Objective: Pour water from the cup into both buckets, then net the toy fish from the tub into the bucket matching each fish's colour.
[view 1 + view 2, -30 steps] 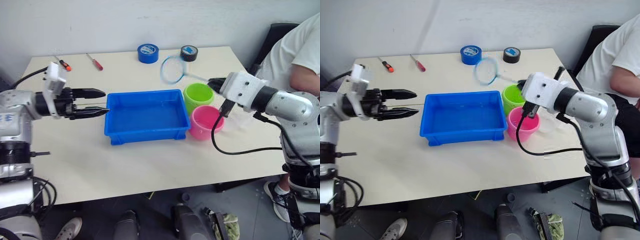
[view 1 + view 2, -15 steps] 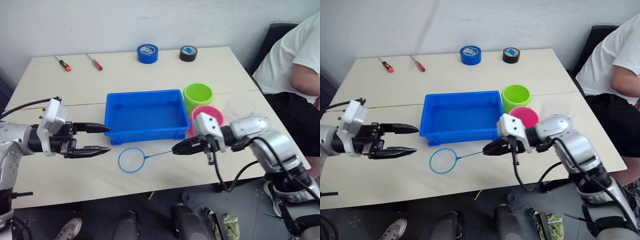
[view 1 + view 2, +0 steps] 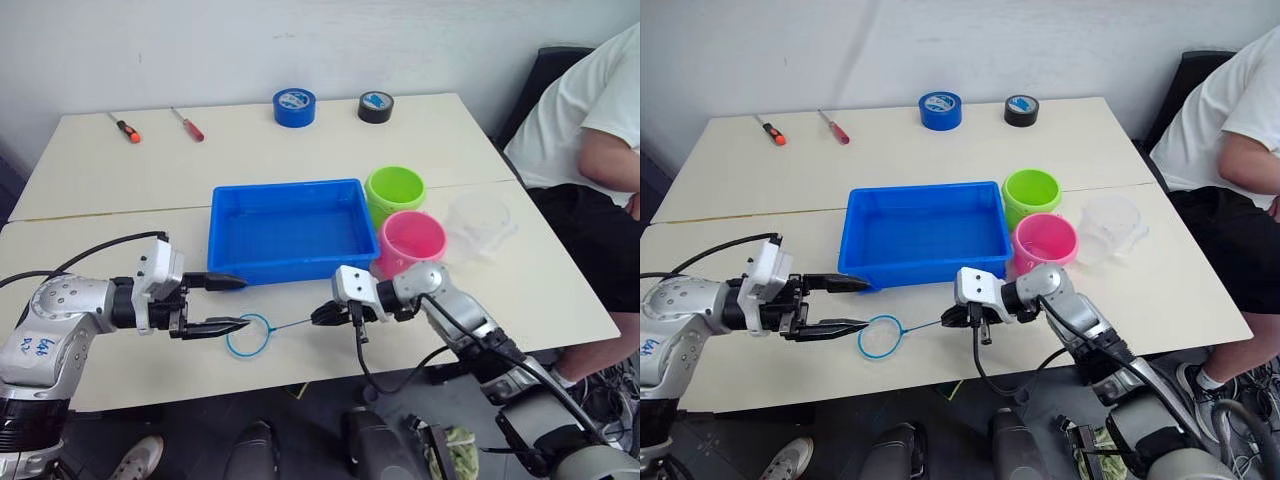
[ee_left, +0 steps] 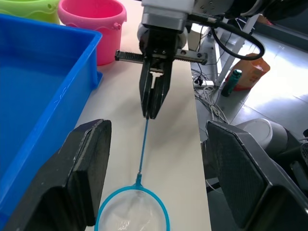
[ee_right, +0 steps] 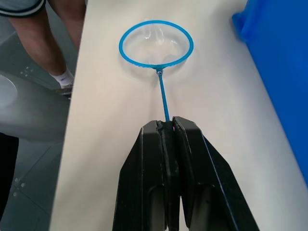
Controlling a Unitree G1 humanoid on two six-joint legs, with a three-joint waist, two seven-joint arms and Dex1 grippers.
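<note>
My right gripper [image 3: 322,315] is shut on the thin handle of the net [image 5: 156,44], low over the table in front of the blue tub [image 3: 288,230]. The net's blue hoop [image 3: 249,335] lies just by the tips of my left gripper [image 3: 243,303], which is open with nothing between its fingers [image 4: 84,175]. The lime green bucket [image 3: 396,188] and the pink bucket [image 3: 412,240] stand right of the tub. The clear cup [image 3: 480,222] stands upright right of the buckets. The toy fish are out of view.
Blue tape [image 3: 295,105] and black tape [image 3: 376,105] lie at the table's far edge, with two red-handled screwdrivers [image 3: 188,123] at the far left. A person in a white shirt [image 3: 580,110] sits at the right. The table's front edge is close below the net.
The right gripper carried the net from behind the buckets to in front of the tub, then further left and lower. The left gripper moved right, to the hoop.
</note>
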